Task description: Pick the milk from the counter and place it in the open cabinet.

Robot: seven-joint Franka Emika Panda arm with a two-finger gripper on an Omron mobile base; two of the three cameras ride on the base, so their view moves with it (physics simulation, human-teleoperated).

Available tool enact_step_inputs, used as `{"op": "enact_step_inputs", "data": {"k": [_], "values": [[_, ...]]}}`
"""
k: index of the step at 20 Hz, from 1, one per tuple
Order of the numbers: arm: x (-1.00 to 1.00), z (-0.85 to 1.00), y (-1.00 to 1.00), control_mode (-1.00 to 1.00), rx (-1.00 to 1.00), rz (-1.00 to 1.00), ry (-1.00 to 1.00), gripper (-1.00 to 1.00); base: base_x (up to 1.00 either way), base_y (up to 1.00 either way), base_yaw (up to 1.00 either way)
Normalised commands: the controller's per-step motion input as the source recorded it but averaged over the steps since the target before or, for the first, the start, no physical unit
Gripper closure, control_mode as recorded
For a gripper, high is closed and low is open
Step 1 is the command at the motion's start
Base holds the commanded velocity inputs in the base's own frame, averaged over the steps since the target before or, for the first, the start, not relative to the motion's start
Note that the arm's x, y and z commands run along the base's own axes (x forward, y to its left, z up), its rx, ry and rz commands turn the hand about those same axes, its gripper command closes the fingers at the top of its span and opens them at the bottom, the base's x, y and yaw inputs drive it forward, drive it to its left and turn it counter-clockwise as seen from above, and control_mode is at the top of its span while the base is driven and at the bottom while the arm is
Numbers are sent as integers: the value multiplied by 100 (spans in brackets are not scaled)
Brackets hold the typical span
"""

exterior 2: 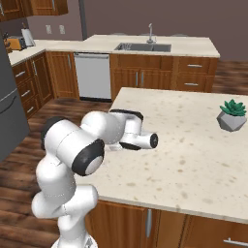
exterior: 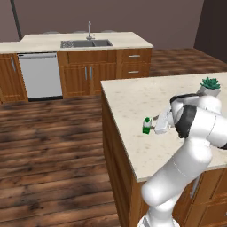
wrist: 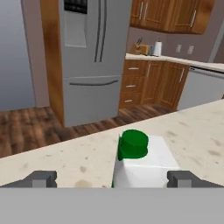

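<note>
Here the gripper point(wrist: 111, 179) stands wide open, its fingertips point(wrist: 41, 178) flanking the milk point(wrist: 142, 164) without evident contact. The carton stands upright near the left edge of the island counter point(exterior: 133, 99). Advance level until the body lies fully between the tips, then close squarely. White carton, green cap, green lower band.

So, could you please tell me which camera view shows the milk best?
The hand view: the milk sits close up, green cap and white top between the open tool's fingertips. The left base view shows it small, on the counter by the tool. In the right base view the arm covers it.
</note>
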Motion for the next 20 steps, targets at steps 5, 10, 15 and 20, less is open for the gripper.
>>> {"op": "enact_step_inputs", "data": {"k": [5,10,15,20], "values": [[15,-4,0,-100,1,1,0,-100,0,0,0],[15,-4,0,-100,0,0,0,-100,0,0,0],[17,-9,0,-100,0,1,0,-100,0,0,0],[16,-7,0,-100,0,2,0,-100,0,0,0]]}}
